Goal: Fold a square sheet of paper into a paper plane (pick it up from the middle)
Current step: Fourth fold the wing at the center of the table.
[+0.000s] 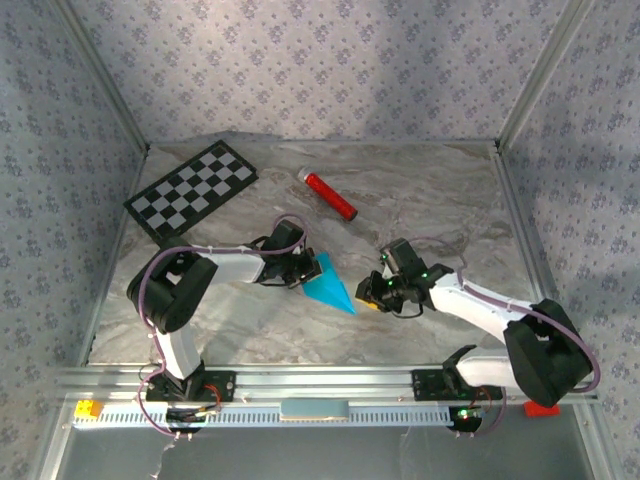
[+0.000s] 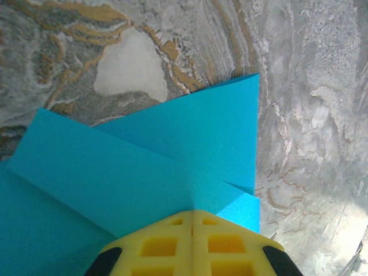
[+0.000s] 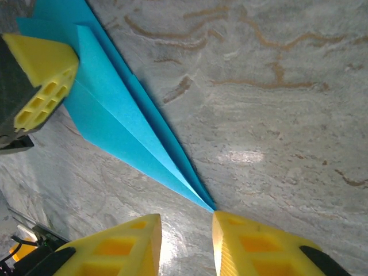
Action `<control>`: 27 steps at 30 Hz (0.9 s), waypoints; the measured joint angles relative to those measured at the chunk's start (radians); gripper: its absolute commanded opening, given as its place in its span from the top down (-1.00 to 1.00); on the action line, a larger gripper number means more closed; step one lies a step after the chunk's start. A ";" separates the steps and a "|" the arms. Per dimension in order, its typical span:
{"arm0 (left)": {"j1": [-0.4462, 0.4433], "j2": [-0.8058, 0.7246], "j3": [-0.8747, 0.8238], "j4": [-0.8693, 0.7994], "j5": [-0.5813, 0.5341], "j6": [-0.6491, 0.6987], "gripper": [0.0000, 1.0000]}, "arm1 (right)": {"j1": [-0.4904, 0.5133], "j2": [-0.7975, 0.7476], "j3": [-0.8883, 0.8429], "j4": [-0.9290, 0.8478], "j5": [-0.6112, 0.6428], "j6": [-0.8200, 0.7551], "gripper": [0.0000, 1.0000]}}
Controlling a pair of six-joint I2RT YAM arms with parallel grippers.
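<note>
The bright cyan-blue sheet of paper is folded into a narrow pointed paper plane (image 1: 328,284) lying flat on the marble table, its tip toward the right arm. My left gripper (image 1: 299,272) is shut, with its yellow fingertips (image 2: 172,225) pressed together on the wide end of the paper plane (image 2: 144,167), whose layered flaps fan out ahead of them. My right gripper (image 3: 187,221) is open, low over the table at the pointed tip. The tip of the paper plane (image 3: 115,121) just reaches the inner corner of the right-hand finger (image 3: 247,241). Nothing sits between these jaws.
A red cylinder (image 1: 330,196) lies behind the arms at the middle back. A black-and-white checkerboard (image 1: 192,190) lies at the back left. Patterned walls and metal rails enclose the table (image 1: 450,200).
</note>
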 measured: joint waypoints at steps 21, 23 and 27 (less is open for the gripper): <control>0.000 0.000 0.000 0.000 0.000 0.008 0.97 | 0.031 0.293 0.055 0.210 -0.111 -0.084 0.94; 0.000 0.000 0.000 0.000 0.001 0.007 0.97 | 0.026 0.285 0.024 0.245 -0.121 -0.087 0.94; 0.000 0.000 -0.001 -0.002 0.014 0.008 0.97 | 0.016 0.247 -0.044 0.314 -0.130 -0.087 0.92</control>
